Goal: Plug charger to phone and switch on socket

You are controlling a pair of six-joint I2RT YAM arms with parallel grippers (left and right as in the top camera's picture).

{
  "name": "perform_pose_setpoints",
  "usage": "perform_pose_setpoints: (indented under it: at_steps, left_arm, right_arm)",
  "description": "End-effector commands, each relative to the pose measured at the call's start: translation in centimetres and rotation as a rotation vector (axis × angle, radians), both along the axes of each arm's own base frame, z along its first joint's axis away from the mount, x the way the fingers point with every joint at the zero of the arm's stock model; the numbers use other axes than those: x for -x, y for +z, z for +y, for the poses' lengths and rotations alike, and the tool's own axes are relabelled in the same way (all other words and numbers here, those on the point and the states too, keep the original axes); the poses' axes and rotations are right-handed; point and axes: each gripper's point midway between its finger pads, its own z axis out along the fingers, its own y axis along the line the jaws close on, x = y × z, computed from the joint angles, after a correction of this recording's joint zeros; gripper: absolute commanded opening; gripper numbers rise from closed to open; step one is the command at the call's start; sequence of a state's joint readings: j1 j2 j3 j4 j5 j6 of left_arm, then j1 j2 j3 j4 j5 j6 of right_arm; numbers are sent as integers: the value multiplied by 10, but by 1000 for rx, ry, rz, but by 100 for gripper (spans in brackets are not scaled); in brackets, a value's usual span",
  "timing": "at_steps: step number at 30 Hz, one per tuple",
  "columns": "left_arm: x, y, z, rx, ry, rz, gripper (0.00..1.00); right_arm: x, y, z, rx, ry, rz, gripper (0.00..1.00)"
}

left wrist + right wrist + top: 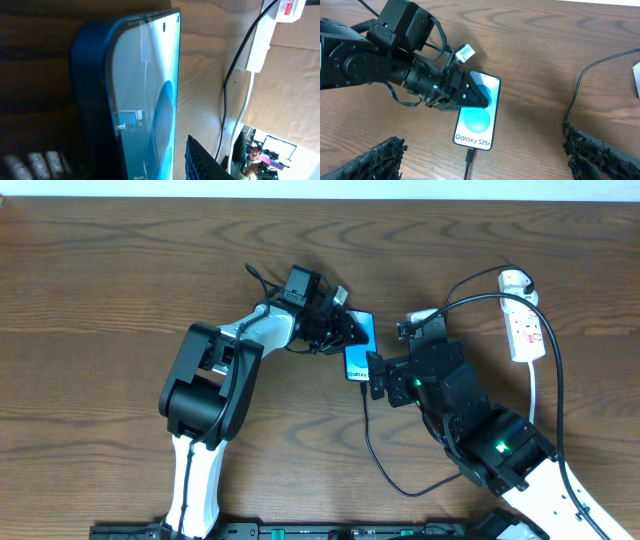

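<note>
dark brown wood-grain table (90, 270) fills the view

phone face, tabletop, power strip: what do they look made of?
Slim blue-screened phone: glossy glass face, likely; it shows mirror-like reflections in the left wrist view. Brown tabletop: wood or wood-look laminate, matte, with visible grain. Narrow white power strip: smooth moulded plastic, by its look.

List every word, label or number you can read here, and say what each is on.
"Galaxy S25+": on the blue screen of the phone, near its bottom edge, in the right wrist view.
Red marks on the socket: too small to read overhead, blurred in the left wrist view.
Print on the white tag on the left arm: too small to read.
</note>
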State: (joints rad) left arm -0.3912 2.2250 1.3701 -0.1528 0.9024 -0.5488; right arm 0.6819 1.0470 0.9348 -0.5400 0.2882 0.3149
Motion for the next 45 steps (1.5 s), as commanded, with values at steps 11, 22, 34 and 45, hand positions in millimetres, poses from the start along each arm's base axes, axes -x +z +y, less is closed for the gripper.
perform_pose_setpoints:
  at_steps: [11,22,34,45]
  left_arm:
    - [19,-68,61,-445,99,77,35]
    - [18,-69,62,-448,101,73,35]
    - [17,-70,65,-467,108,70,36]
    - [18,-65,55,-406,9,0,41]
  right_arm:
    - [-5,7,-3,-12,-30,-14,99]
    - [-2,3,-5,1,-30,2,99]
    - [-2,3,-5,3,-30,4,99]
    - [-6,-12,-2,34,-30,42,99]
